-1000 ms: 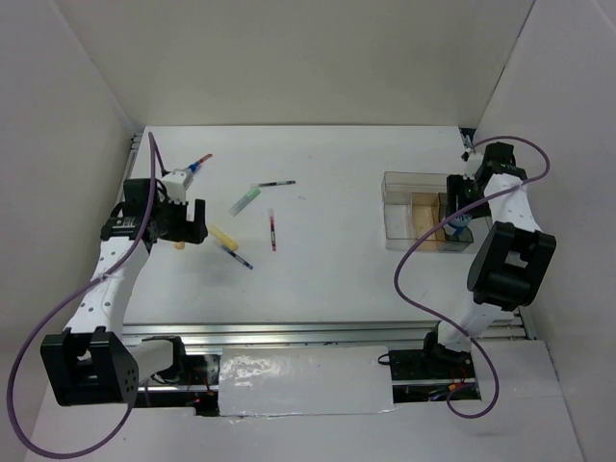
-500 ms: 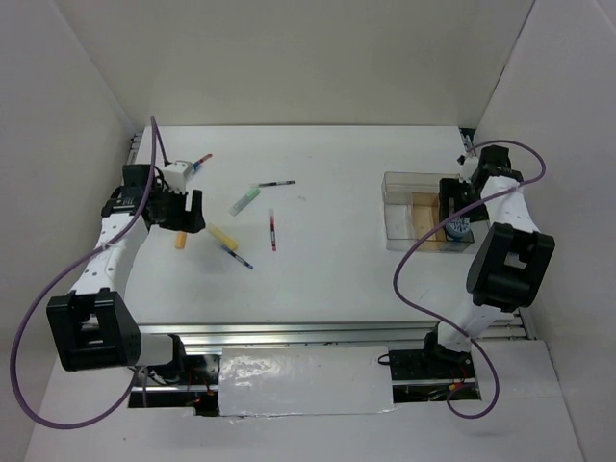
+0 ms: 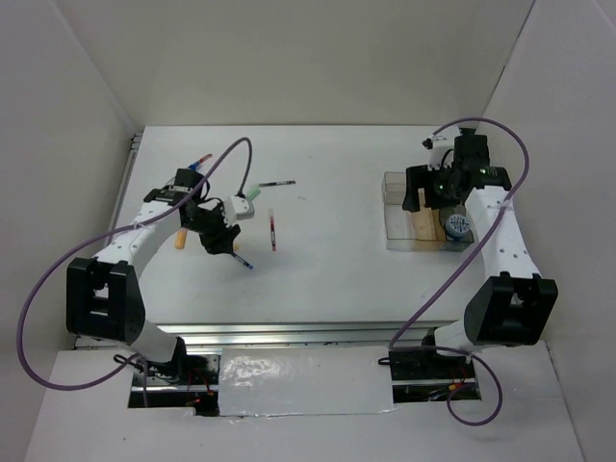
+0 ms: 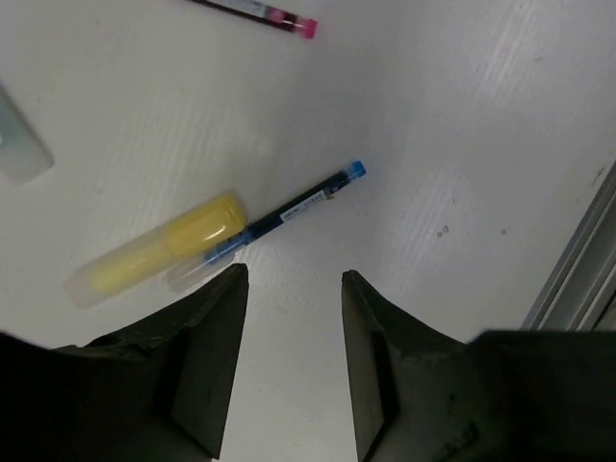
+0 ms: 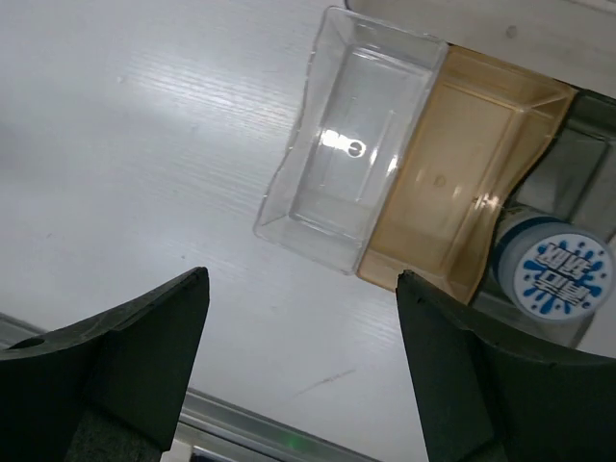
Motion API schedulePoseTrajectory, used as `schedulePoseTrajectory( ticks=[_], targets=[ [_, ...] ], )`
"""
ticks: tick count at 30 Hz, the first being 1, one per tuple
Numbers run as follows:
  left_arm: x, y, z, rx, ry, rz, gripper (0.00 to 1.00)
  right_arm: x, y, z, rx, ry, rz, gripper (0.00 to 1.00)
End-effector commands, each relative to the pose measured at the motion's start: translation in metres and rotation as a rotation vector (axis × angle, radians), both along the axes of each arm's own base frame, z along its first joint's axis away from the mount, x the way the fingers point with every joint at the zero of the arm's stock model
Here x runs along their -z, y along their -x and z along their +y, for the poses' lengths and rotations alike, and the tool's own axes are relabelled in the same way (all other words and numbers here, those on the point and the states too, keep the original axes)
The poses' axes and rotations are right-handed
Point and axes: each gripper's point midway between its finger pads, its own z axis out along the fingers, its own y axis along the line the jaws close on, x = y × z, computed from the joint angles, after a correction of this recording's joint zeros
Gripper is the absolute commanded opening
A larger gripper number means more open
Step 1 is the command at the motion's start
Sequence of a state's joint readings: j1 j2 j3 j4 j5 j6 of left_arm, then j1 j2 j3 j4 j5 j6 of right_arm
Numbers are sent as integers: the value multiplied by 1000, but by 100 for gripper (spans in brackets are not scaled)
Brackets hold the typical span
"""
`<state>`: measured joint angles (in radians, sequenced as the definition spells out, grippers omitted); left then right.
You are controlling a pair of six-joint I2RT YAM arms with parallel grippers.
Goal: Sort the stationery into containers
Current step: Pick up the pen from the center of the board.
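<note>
My left pincer (image 4: 294,279) is hanging low over the desk (image 4: 462,144), fingers half spread and pinching nothing. I'm aiming at the yellow marker (image 4: 159,252), which is lying flat just beyond my fingertips with the blue-capped pen (image 4: 289,214) resting against its end.

Risk, as I'm judging it: those two are touching, so closing here could be catching both. One finger could also be landing on the pen and flicking it off. The marker is round and could be rolling out of a loose pinch. The orange marker (image 3: 180,240) is lying just beside my left arm, so a careless swing could be sweeping it away.

My right pincer (image 5: 300,279) is hovering above the box (image 5: 346,192), fingers spread wide, empty. Coming down sloppily, I could be clipping a wall and shoving the box, which looks light.

Counting near to far:
- one yellow marker
- one blue-capped pen
- one orange marker
- one red pen (image 3: 272,231)
- one green marker (image 3: 252,197)
- one black pen (image 3: 276,183)
- one blue-tipped tube (image 3: 199,161) at the far left

That is seven loose items lying on the desk. There is one box, with four compartments showing: clear, tan, a darker one and another clear one along the back. One roll (image 5: 553,274) is sitting in the darker one. Two pincers.
</note>
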<state>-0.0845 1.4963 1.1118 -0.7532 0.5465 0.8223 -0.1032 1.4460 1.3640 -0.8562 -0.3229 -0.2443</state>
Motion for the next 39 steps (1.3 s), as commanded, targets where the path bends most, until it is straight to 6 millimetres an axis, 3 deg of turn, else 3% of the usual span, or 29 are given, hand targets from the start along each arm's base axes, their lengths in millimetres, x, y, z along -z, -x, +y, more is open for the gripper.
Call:
schedulePoseTrajectory(
  ticks=[1, 5, 10, 27, 31, 34, 37, 39],
  targets=[
    [3, 3, -11, 221, -65, -76, 55, -2, 20, 19, -20, -80, 30, 84],
    [21, 10, -26, 345, -132, -95, 52, 0, 31, 25, -28, -118, 55, 84],
    [49, 14, -29, 441, -205, -55, 49, -7, 40, 26, -30, -126, 48, 84],
    [95, 18, -25, 648, -336, -91, 40, -16, 54, 21, -27, -134, 53, 84],
    [99, 23, -28, 682, -360, -145, 32, -18, 50, 18, -27, -159, 46, 84],
    [99, 31, -32, 668, -378, -158, 18, -24, 48, 22, -48, -199, 45, 84],
    [82, 48, -30, 663, -385, -179, 9, -37, 40, 33, -79, -232, 4, 83],
    [53, 51, -31, 633, -375, -260, 4, -44, 35, 50, -127, -252, -8, 83]
  ],
)
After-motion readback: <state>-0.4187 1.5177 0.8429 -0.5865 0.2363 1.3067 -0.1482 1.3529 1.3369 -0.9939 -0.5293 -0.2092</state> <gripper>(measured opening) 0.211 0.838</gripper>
